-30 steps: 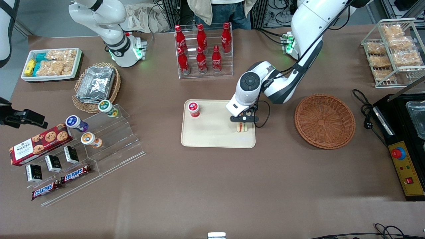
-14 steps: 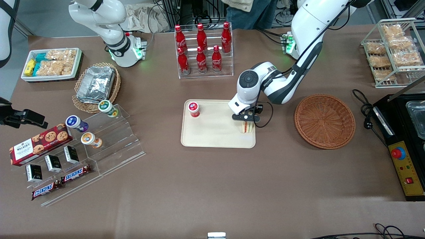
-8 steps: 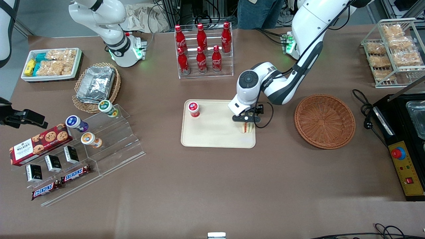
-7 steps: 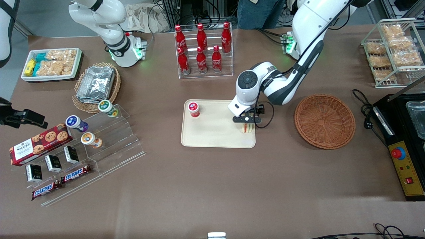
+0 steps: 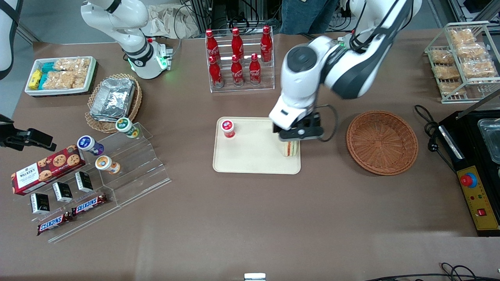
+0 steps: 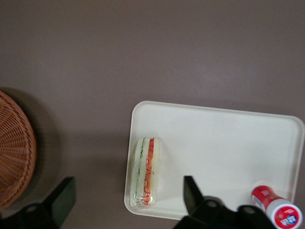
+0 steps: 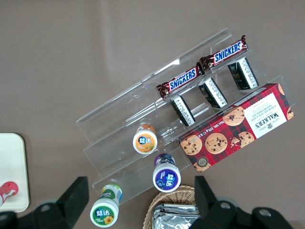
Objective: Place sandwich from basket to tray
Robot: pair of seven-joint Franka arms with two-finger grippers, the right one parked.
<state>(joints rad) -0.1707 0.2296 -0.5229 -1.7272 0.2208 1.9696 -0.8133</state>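
The sandwich (image 5: 291, 149) (image 6: 145, 171), a pale wedge with orange-red and green filling lines, lies on the cream tray (image 5: 250, 160) (image 6: 224, 143), close to the tray edge nearest the basket. My gripper (image 5: 299, 132) (image 6: 127, 186) hangs well above the sandwich, open, with both black fingers spread wide and nothing between them. The reddish-brown wicker basket (image 5: 382, 141) (image 6: 12, 152) sits empty on the table beside the tray, toward the working arm's end.
A red-capped cup (image 5: 227, 128) (image 6: 279, 212) stands on the tray's edge toward the parked arm. A rack of red cola bottles (image 5: 238, 58) stands farther from the front camera. A black machine (image 5: 478, 168) sits at the working arm's end.
The gripper carried the sandwich a little toward the basket-side edge of the tray, let go, and rose high above it. The sandwich now rests free on the tray.
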